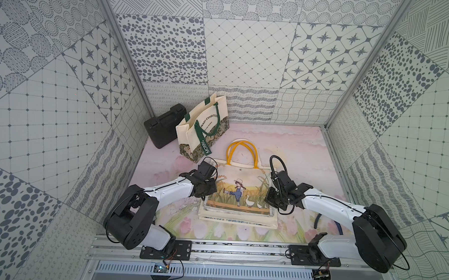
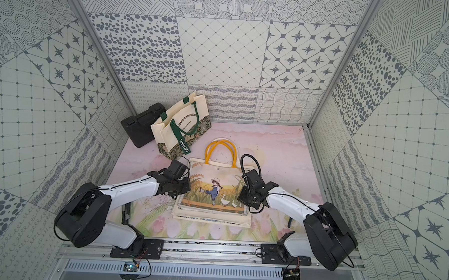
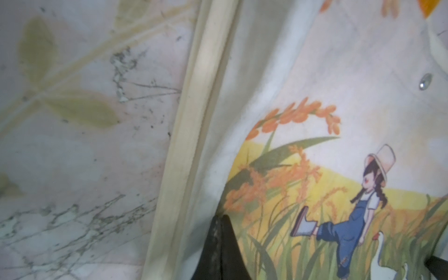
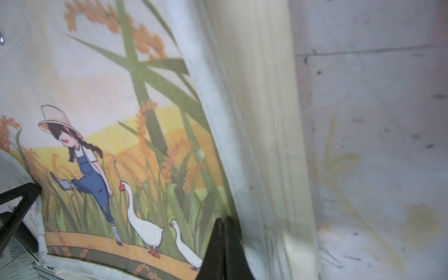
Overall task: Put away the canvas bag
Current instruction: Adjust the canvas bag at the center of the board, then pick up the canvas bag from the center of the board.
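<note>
Left tool [image 3: 219, 225] and right tool [image 4: 224, 225], clenched on the side edges of the canvas bag [image 1: 239, 183] mid-frame, may slip off: only thin fabric is pinched.

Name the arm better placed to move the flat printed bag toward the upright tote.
Left, probably: the left end effector sits shut at the printed bag's edge nearest the upright tote; the right end effector is across the bag, farther off.

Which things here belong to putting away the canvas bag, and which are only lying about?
Job: goose-print canvas bag with yellow handles; left pincer; right pincer.
Lying about: black plastic case; green-handled tote, perhaps the destination.
</note>
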